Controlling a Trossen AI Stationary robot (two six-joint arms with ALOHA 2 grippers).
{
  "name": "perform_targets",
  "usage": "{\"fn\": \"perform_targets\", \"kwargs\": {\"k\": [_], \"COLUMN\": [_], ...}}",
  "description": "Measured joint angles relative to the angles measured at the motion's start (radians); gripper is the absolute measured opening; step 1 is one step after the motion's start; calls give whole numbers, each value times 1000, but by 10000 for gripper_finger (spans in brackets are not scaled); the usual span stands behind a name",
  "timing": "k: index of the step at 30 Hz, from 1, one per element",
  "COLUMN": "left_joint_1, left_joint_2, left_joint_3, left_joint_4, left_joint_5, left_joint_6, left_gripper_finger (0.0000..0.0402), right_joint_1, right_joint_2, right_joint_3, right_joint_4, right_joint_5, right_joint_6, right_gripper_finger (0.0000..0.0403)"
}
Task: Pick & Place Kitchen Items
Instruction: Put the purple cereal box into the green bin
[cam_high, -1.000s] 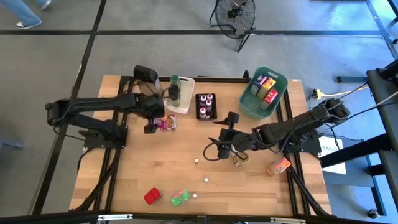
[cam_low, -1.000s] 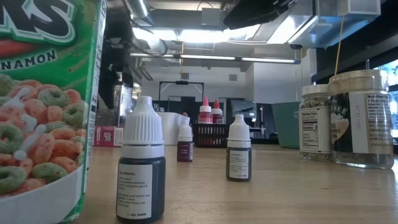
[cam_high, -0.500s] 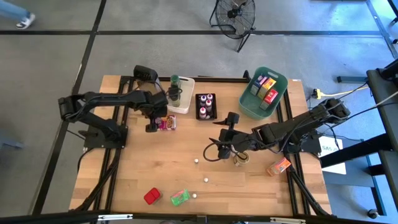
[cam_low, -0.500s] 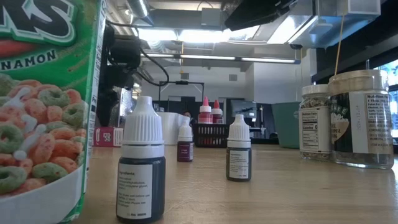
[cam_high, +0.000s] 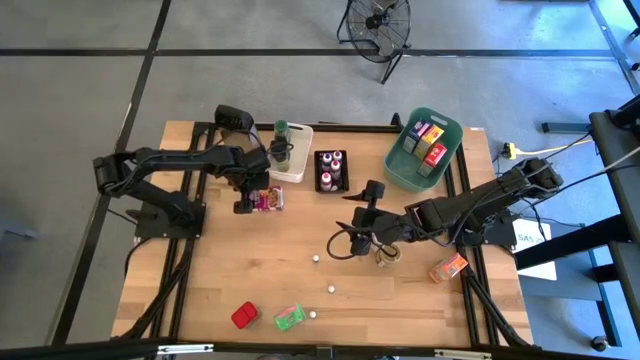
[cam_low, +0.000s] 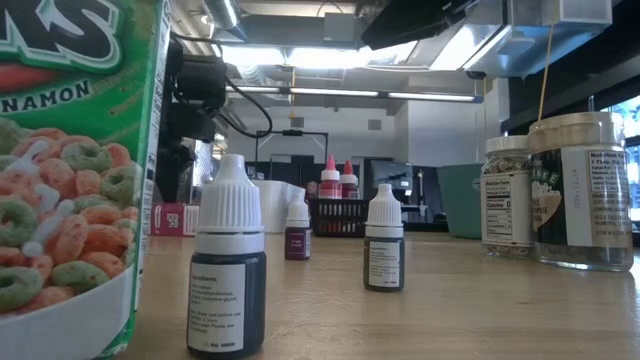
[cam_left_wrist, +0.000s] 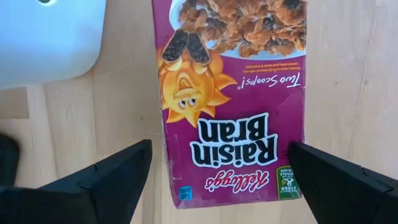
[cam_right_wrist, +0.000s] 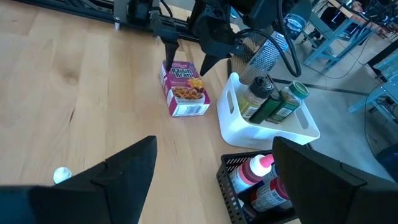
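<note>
Left gripper (cam_high: 255, 200) hangs over the flat purple Raisin Bran cereal box (cam_left_wrist: 233, 99), fingers (cam_left_wrist: 102, 180) spread wide to either side, gripping nothing. Box lies face-up on the wooden table (cam_high: 260, 270), just beside the white plastic bin (cam_high: 298, 160) holding green-lidded jars (cam_right_wrist: 283, 102). Right gripper (cam_high: 345, 238) waits mid-table, fingers apart, empty, black bottle rack (cam_high: 332, 170) behind it.

Glossy cardboard box (cam_left_wrist: 233, 99), wooden table (cam_high: 260, 270)

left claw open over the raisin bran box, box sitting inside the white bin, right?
Not quite. The left claw is open over the Raisin Bran box, but the box lies on the table beside the white bin, not inside it. The left wrist view shows this.
</note>
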Motion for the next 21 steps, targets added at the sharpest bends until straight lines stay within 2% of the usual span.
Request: {"fn": "perform_targets", "kwargs": {"k": [9, 15, 21], "left_joint_1": [0, 0, 0], "left_joint_2": [0, 0, 0], "left_joint_3": [0, 0, 0], "left_joint_4": [0, -5, -5], "left_joint_5": [14, 66, 62], "left_joint_6": [10, 25, 26], "left_gripper_finger": [355, 309, 255], "right_joint_1": [0, 0, 0], "right_joint_2": [0, 0, 0], "right_joint_3": [0, 0, 0], "right_joint_4": [0, 0, 0], "right_joint_5": [1, 3, 3], "right_joint_6": [0, 0, 0], "right_gripper_finger": [321, 321, 321]}}
